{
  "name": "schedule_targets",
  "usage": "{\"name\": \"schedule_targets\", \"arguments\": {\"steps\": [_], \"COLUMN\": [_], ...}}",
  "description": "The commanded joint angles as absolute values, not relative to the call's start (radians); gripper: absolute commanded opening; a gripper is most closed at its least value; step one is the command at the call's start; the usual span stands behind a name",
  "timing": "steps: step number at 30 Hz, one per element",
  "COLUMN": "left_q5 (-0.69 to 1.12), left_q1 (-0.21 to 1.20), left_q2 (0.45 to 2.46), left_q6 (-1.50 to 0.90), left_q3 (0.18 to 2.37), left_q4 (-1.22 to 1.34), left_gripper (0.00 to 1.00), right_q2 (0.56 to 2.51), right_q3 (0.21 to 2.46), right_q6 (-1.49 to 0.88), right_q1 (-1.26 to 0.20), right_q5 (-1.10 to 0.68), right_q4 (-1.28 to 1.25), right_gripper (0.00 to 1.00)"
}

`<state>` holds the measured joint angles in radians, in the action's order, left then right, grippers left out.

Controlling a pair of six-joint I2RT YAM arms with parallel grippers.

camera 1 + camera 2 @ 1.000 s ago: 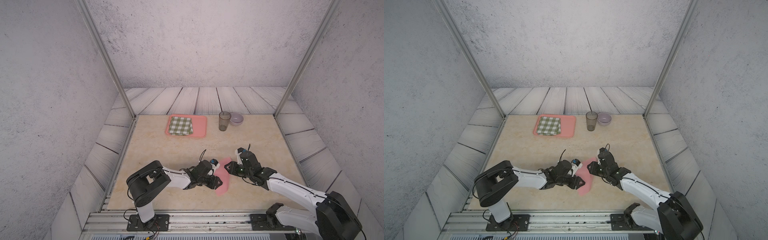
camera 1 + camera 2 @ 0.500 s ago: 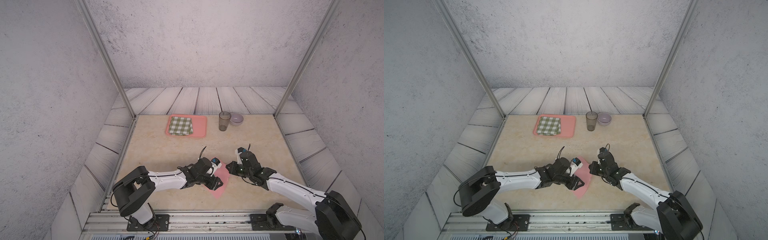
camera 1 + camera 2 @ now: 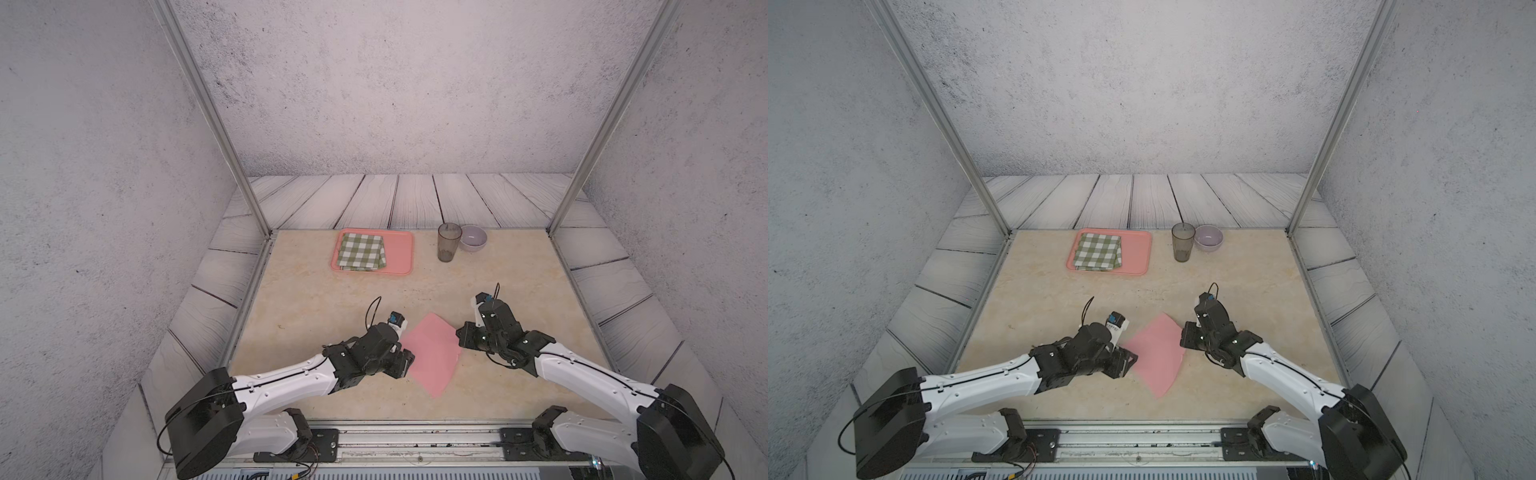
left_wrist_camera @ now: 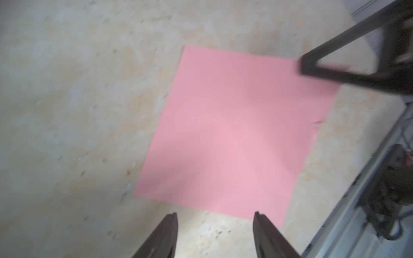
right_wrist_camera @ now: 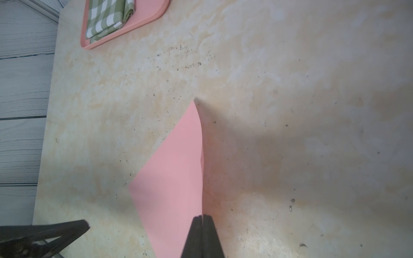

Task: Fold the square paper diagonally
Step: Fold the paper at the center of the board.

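Right wrist view: right gripper [image 5: 203, 217] pinches the paper [image 5: 172, 178] by its raised edge; left gripper [image 4: 214, 214] stands spread just beside it.

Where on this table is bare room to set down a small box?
Bare: the wide band between the tray and the square paper; the stretch from cup and bowl to the right arm. Crowded: front middle, where left gripper and right gripper flank it.
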<state>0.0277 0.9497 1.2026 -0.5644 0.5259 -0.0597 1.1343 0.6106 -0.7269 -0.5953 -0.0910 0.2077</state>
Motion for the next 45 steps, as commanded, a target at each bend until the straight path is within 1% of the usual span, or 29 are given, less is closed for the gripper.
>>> {"name": "schedule_targets", "arguments": {"steps": [1, 6, 8, 10, 16, 22, 29, 34, 40, 45], "left_q5": [-0.014, 0.04, 0.102, 0.166, 0.307, 0.358, 0.428, 0.421, 0.424, 0.404], "left_q1": [0.911, 0.837, 0.798, 0.767, 0.75, 0.749, 0.752, 0.753, 0.753, 0.759], "left_q2": [1.181, 1.174, 1.193, 1.237, 1.396, 1.496, 1.526, 1.595, 1.689, 1.725], "left_q6": [-0.643, -0.611, -0.599, -0.59, -0.586, -0.635, -0.661, -0.659, -0.692, -0.716], "left_q3": [0.455, 0.491, 0.512, 0.549, 0.662, 0.646, 0.606, 0.596, 0.581, 0.566], "left_q4": [-0.038, -0.058, -0.049, -0.049, -0.094, -0.011, 0.079, 0.124, 0.229, 0.268], "left_gripper": [0.6, 0.58, 0.56, 0.53, 0.48, 0.44, 0.41, 0.39, 0.37, 0.37], "right_q2": [1.098, 1.119, 1.129, 1.147, 1.219, 1.248, 1.287, 1.301, 1.298, 1.303], "right_q3": [0.671, 0.735, 0.742, 0.746, 0.802, 0.821, 0.821, 0.839, 0.844, 0.796], "right_q6": [-0.657, -0.567, -0.548, -0.535, -0.499, -0.525, -0.558, -0.572, -0.611, -0.686], "right_q1": [-0.603, -0.601, -0.602, -0.603, -0.603, -0.62, -0.658, -0.676, -0.692, -0.695], "right_q5": [-0.027, 0.009, 0.007, -0.002, 0.009, -0.012, 0.02, 0.01, -0.054, -0.156], "right_q4": [0.322, 0.441, 0.46, 0.463, 0.515, 0.501, 0.473, 0.467, 0.429, 0.324], "right_gripper": [0.0, 0.0, 0.0, 0.0, 0.0, 0.0, 0.0, 0.0, 0.0, 0.0]}}
